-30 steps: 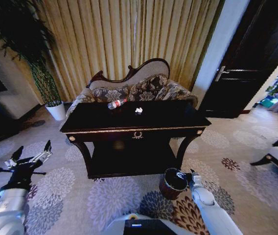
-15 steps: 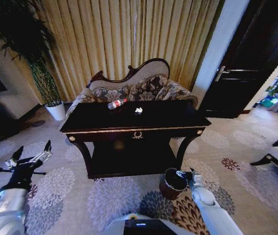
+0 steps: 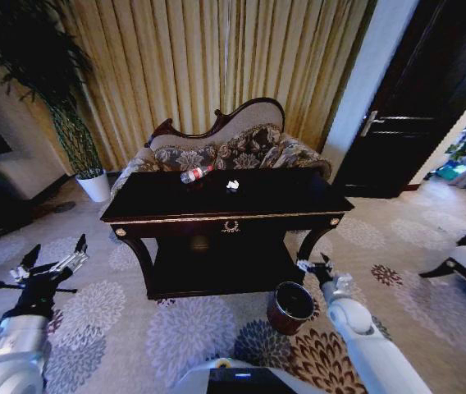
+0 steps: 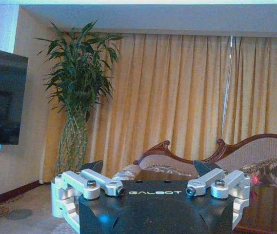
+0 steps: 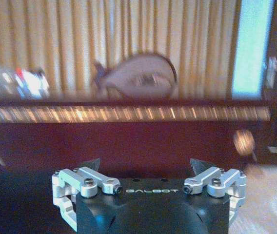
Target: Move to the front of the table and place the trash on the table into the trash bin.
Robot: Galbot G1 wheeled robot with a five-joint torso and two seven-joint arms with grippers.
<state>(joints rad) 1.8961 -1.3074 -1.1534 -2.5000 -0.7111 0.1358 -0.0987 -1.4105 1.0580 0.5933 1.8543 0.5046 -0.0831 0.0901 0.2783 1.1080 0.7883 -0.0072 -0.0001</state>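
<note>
- Your right claw (image 3: 312, 264) hangs low in front of the desk (image 3: 225, 215), beside its right front leg, with its fingers spread and nothing between them.
- The bin (image 3: 290, 307) stands on the carpet (image 3: 175, 328) just below and to the inner side of that claw, near it but apart (its dark mouth faces up).
- From the right wrist, the claw (image 5: 146, 168) faces the desk's front edge (image 5: 128, 114) with its gold trim, and both fingertips sit wide apart.
- The bottle (image 3: 196, 174) lies on its side on the desk top, far beyond the right claw and toward your left, near the back edge.
- The scrap (image 3: 232, 185) sits on the desk just right of the bottle, apart from it, also well beyond the right claw.
- Your left claw (image 3: 52, 256) hovers over the carpet well left of the desk, fingers splayed, holding nothing.
- From the left wrist, that claw (image 4: 148, 168) points toward the curtain (image 4: 177, 97) and the sofa (image 4: 226, 156) (a tall plant (image 4: 77, 87) stands to one side).
- The sofa stands right behind the desk, past the bottle and scrap from either claw.
</note>
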